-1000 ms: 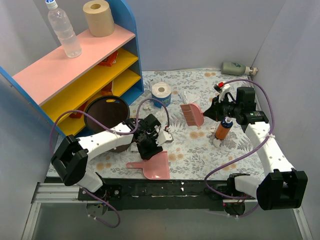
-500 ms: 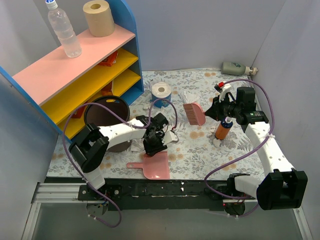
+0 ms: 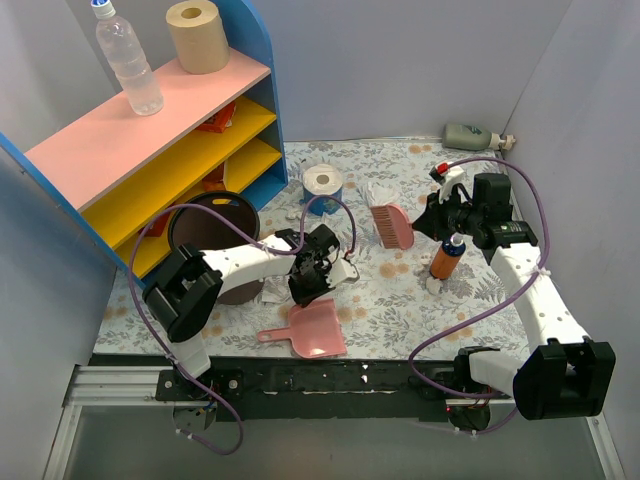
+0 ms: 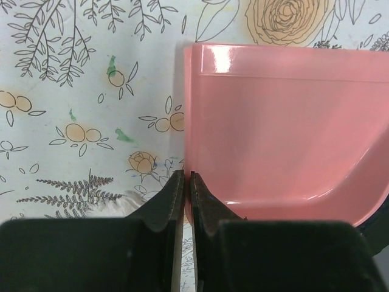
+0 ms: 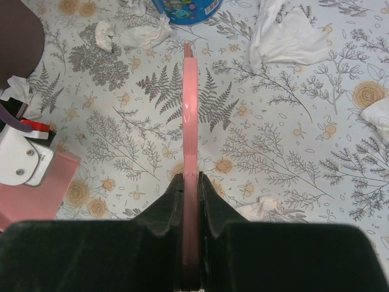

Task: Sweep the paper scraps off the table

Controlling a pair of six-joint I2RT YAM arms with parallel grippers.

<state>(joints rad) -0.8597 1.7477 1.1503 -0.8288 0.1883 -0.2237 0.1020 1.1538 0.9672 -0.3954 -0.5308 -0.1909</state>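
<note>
Several white paper scraps lie on the flower-printed table (image 3: pixel 400 290): a bigger one (image 3: pixel 378 192) behind the pink brush (image 3: pixel 390 225), small ones (image 3: pixel 432 285) by the blue cup (image 3: pixel 293 212) and by the orange bottle. The right wrist view shows scraps (image 5: pixel 130 33), (image 5: pixel 285 36), (image 5: pixel 261 208). My right gripper (image 3: pixel 420 222) (image 5: pixel 191 177) is shut on the brush (image 5: pixel 189 109), which is held edge-on above the cloth. My left gripper (image 3: pixel 303 292) (image 4: pixel 187 176) is shut on the side wall of the pink dustpan (image 3: pixel 320 330) (image 4: pixel 279 121), which rests on the table.
A white toilet roll on a blue cup (image 3: pixel 322 185) stands at the back centre. An orange bottle (image 3: pixel 447 257) stands under my right arm. A dark bowl (image 3: pixel 208 225) and the pink-and-yellow shelf (image 3: pixel 150 150) are at the left. A grey bottle (image 3: pixel 470 135) lies in the back right corner.
My left arm swung right and its gripper came onto the dustpan's wall; the dustpan turned and shifted slightly right. The brush turned more edge-on and moved a little back.
</note>
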